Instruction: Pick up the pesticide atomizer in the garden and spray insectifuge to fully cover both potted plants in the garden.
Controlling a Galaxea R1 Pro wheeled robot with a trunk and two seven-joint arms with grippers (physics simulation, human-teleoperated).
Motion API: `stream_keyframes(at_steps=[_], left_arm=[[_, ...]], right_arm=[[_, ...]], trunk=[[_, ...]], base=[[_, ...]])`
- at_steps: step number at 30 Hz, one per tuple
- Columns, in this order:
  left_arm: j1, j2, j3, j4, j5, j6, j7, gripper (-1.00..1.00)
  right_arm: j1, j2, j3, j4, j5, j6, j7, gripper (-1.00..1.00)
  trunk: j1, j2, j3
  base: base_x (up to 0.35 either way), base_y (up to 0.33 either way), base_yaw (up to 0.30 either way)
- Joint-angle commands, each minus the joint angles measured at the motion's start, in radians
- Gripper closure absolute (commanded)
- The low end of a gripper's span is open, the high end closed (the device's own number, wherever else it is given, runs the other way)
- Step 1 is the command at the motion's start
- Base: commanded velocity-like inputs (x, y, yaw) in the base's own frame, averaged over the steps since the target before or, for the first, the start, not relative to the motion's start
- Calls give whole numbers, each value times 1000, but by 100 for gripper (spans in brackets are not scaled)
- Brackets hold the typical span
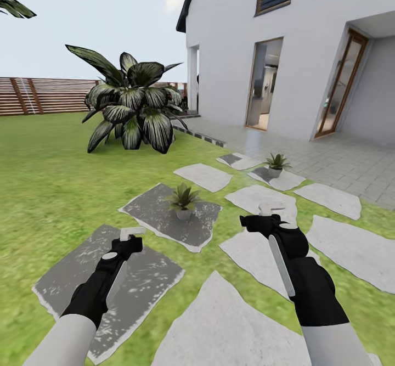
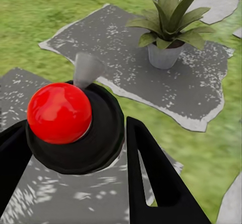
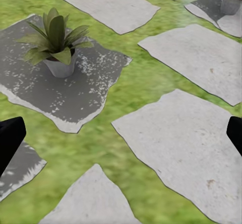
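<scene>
Currently, status by item:
Left gripper (image 1: 131, 234): jaws pinch the pesticide atomizer (image 2: 75, 118); in the left wrist view its black fingers (image 2: 151, 173) flank a black round cap with a red ball on top and a grey cone nozzle.
Atomizer position: held over a dark grey stone slab (image 1: 109, 283), nozzle toward the near potted plant (image 1: 184, 200).
Right gripper (image 1: 269, 215): jaws spread, nothing between them; the right wrist view has one fingertip at each edge, pale slabs and grass between.
Near potted plant: upright in a grey pot on a second dark grey slab (image 1: 159, 212), between the two arms in the head view.
Far potted plant (image 1: 276, 164): on a slab beside the paved terrace (image 1: 329, 157).
Surroundings: lawn (image 1: 49, 179), big broad-leaved plant (image 1: 131, 108), slatted wooden fence (image 1: 44, 96), white house (image 1: 285, 48).
</scene>
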Motion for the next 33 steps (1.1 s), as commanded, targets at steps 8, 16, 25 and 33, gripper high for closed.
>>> stream_keyframes(at_steps=[8, 16, 25, 33], left_arm=[[0, 0, 0, -2, 2, 6, 3, 100], [0, -1, 0, -2, 0, 5, 3, 100], [0, 0, 0, -2, -2, 6, 3, 100], [0, 0, 0, -2, -3, 5, 3, 100]], right_arm=[[-1, 0, 2, -1, -2, 5, -6, -100], [-1, 0, 3, 0, -2, 5, -7, -100], [-1, 0, 6, 0, -2, 5, -6, -100], [-1, 0, 5, 0, -2, 5, -6, -100]], trunk=[[-31, 56, 16], [-62, 112, 39], [-96, 175, 62], [-127, 231, 87]], base=[[0, 0, 0], [0, 0, 2], [0, 0, 19], [0, 0, 0]])
